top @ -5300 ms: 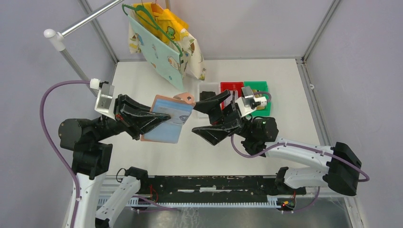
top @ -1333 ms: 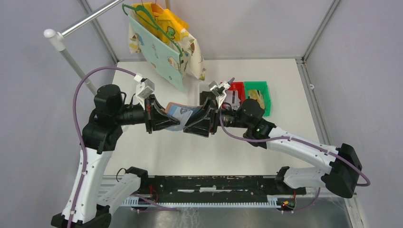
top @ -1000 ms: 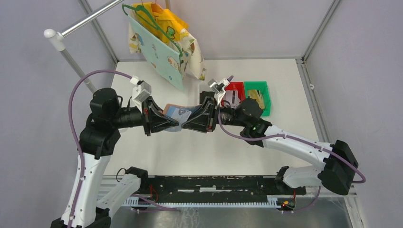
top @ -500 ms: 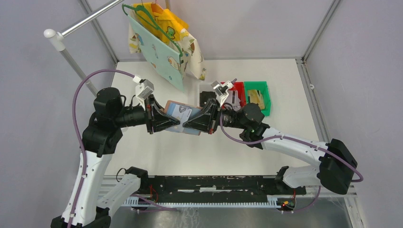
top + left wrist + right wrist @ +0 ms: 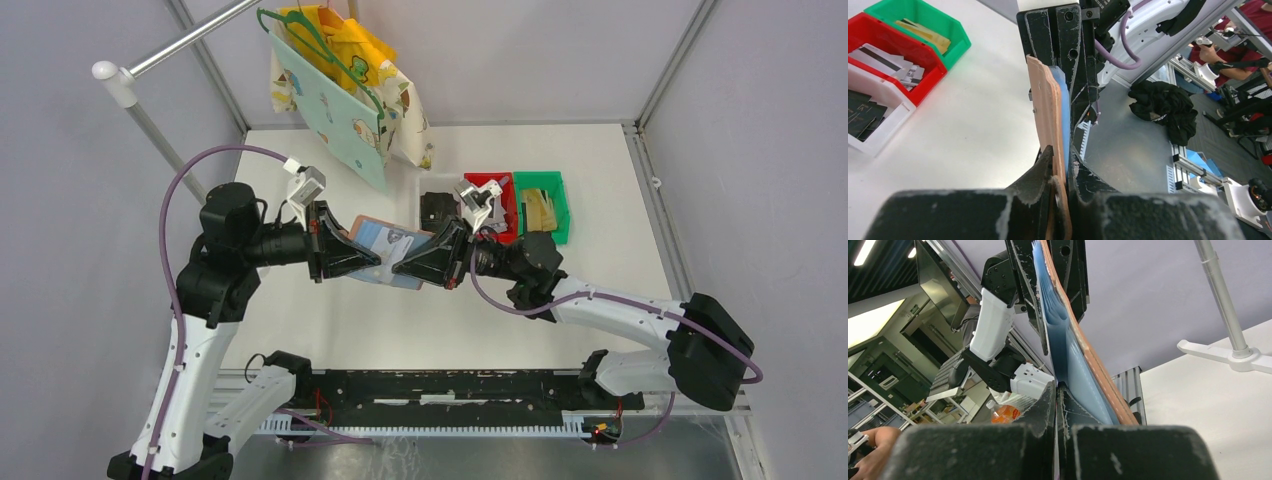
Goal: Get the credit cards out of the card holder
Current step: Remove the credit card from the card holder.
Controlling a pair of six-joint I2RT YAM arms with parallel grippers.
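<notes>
The salmon-pink card holder hangs above the table, open, with its light blue pockets towards my right arm. My left gripper is shut on its left edge, and the pink cover runs up between the jaws. My right gripper is shut at the pocket side, a thin pale card edge pinched between its jaws. The rest of that credit card shows against the blue pockets. Other credit cards lie in the bins: gold, grey and black.
A clear bin, a red bin and a green bin stand in a row behind my right arm. Patterned bags hang from a rail at the back left. Its pole stands on a white foot.
My right gripper has shut at the card holder's pockets. Both grippers and the holder have drifted slightly to the right and nearer.
</notes>
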